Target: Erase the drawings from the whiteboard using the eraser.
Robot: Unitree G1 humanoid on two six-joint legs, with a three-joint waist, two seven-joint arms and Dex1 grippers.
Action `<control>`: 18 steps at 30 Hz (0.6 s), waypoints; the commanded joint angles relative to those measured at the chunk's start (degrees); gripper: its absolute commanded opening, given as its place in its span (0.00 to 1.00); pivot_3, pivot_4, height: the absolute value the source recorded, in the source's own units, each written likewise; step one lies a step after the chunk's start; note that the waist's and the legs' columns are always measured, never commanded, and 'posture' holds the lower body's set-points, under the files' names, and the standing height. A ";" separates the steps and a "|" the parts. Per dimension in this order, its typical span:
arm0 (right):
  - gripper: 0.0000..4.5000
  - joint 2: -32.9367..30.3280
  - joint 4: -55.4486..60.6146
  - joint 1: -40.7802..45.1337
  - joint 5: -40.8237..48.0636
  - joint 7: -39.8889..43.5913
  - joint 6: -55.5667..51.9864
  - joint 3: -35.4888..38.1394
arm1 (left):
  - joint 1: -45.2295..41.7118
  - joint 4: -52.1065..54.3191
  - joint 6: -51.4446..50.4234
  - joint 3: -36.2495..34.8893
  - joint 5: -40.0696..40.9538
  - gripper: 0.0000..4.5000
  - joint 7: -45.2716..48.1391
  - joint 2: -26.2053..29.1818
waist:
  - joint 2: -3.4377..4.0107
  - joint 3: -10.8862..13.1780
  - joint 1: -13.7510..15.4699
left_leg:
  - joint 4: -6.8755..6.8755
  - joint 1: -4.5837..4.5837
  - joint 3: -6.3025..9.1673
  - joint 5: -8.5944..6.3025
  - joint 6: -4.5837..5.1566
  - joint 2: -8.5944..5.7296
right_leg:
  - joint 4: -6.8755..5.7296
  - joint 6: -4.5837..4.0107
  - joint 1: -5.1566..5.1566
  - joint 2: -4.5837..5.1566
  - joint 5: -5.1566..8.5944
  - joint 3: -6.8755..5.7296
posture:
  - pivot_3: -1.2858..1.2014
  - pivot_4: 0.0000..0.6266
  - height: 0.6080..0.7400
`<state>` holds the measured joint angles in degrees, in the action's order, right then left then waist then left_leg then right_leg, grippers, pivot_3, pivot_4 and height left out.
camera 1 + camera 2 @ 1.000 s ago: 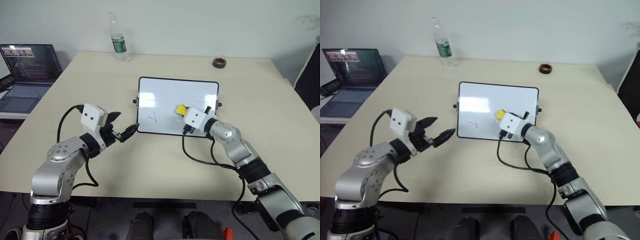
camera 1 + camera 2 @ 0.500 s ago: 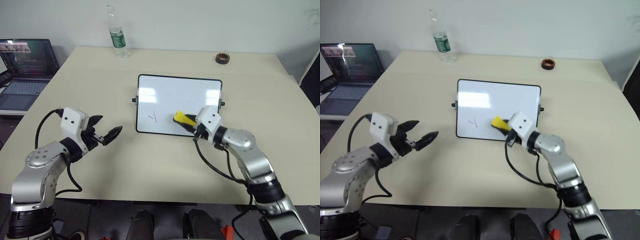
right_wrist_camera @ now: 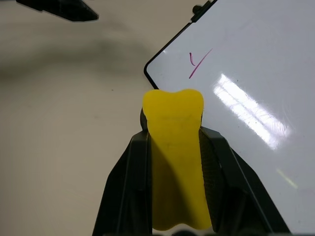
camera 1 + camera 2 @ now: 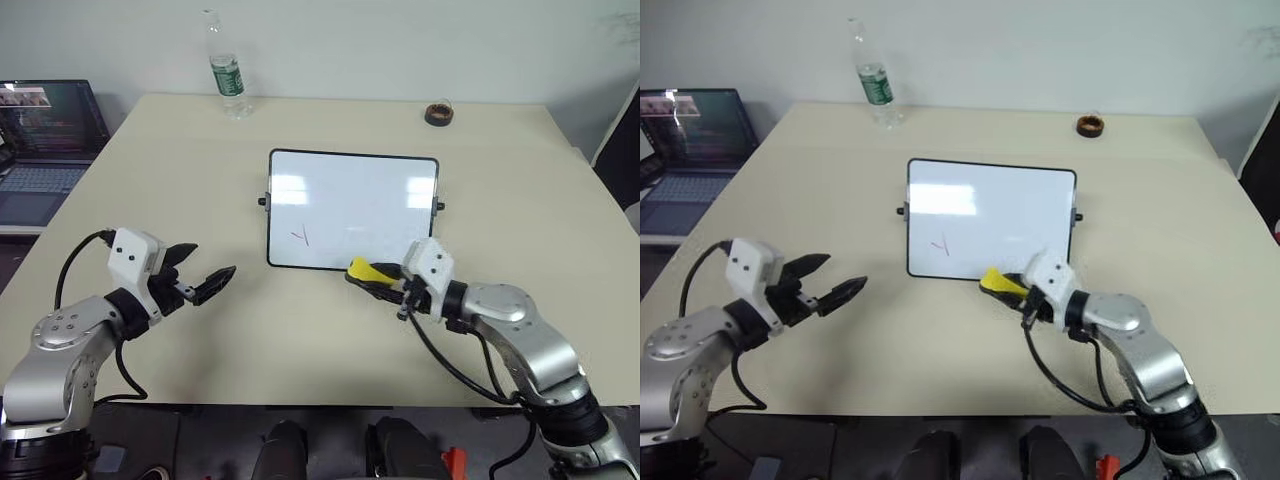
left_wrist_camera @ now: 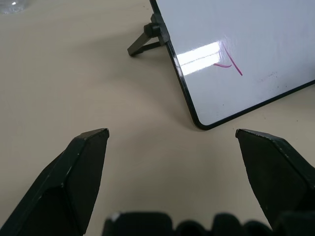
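The right gripper point(image 4: 368, 277) has pulled back off the whiteboard point(image 4: 352, 209), pinching the eraser point(image 4: 364, 272); the left gripper point(image 4: 201, 270) stands spread over the worktop point(image 4: 300, 340).

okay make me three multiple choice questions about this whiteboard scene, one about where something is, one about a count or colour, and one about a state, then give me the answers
1. Where is the plastic bottle?
A. At the far left corner of the table
B. On the whiteboard
C. Beside the right gripper

2. How many red marks show on the whiteboard?
A. Three
B. Two
C. None

3. What state is the left gripper in?
A. Shut on the eraser
B. Shut on the bottle
C. Open and empty

Answers:
1. A: the plastic bottle stands far from the whiteboard, toward the table's far left corner.
2. B: two red marks show on the board's left part.
3. C: the left gripper has its fingers spread with nothing between them, while the right gripper grips the yellow eraser.
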<state>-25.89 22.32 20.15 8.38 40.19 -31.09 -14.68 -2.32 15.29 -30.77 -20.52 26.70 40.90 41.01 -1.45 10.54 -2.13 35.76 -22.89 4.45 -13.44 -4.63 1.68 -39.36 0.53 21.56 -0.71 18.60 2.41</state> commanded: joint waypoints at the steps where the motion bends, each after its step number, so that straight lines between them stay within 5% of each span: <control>1: 0.22 3.07 -6.52 8.71 -7.08 -3.62 7.26 -4.27 | 0.04 1.84 1.16 -0.44 -0.21 1.00 0.43 1.18 | 0.01 0.03 -0.34 | 0.03 0.02 -0.02 0.00 0.00 0.00 | -0.05 0.00 0.01 -0.03 0.00 0.02 | 0.52 0.24 1.00; 12: 0.22 17.24 -44.85 33.93 -19.96 -11.69 23.27 -11.30 | -1.02 1.24 1.31 1.83 -1.11 1.00 1.64 1.90 | 0.01 0.04 -0.31 | 0.02 -0.05 -0.04 0.00 -0.03 0.04 | -0.16 -0.04 0.14 -0.02 -0.02 0.03 | 0.52 0.24 1.00; 18: 0.22 18.39 -59.12 35.27 -24.52 -11.27 29.76 -14.28 | -0.67 2.20 1.14 2.46 -1.12 1.00 1.37 1.74 | -0.01 0.02 0.08 | 0.02 -0.06 -0.03 -0.01 -0.02 0.07 | -0.18 -0.05 0.14 0.02 -0.02 0.02 | 0.52 0.24 1.00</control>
<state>-7.07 -34.31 56.14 -14.70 27.86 -2.17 -27.95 -2.80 15.42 -30.52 -17.50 25.64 42.07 41.97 -1.46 10.56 -2.05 35.77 -22.91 4.38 -13.45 -4.65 1.76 -39.59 0.49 21.70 -0.67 18.59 2.48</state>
